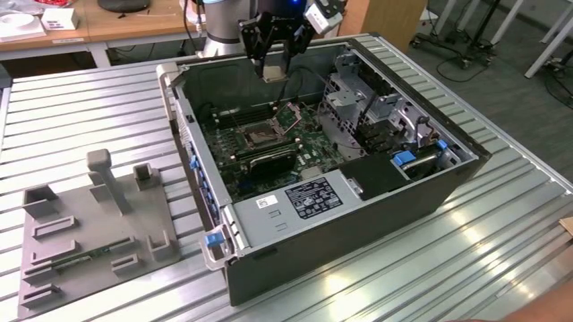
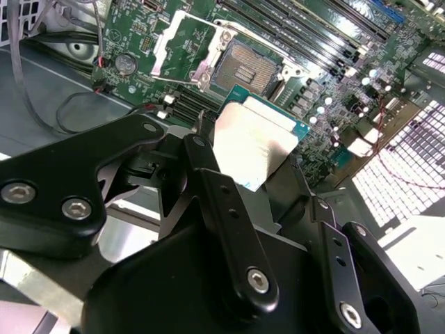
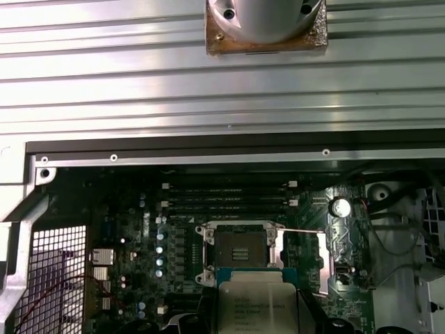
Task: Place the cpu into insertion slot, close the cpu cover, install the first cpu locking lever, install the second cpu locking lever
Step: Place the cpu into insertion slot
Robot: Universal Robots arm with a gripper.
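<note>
My gripper point(image 1: 276, 72) hangs above the open computer case point(image 1: 358, 221), shut on the cpu point(image 2: 259, 142), a flat square chip with a silvery top. In both wrist views the cpu point(image 3: 257, 299) hovers apart from the board, close to the insertion slot point(image 3: 240, 254). The insertion slot point(image 2: 247, 66) is a dark square socket with a metal rim on the green motherboard point(image 1: 304, 144), and nothing lies in it. The cpu cover point(image 2: 182, 43) is swung open to one side of the socket; in the exterior view the cpu cover point(image 1: 291, 115) stands open to the right of the insertion slot point(image 1: 255, 136).
Long black memory slots point(image 3: 226, 198) run beside the socket. A metal drive cage point(image 1: 376, 111) and cables point(image 2: 42, 97) crowd the case interior. A grey fixture plate point(image 1: 90, 231) with posts lies on the slatted aluminium table point(image 1: 80, 114) at the exterior view's left.
</note>
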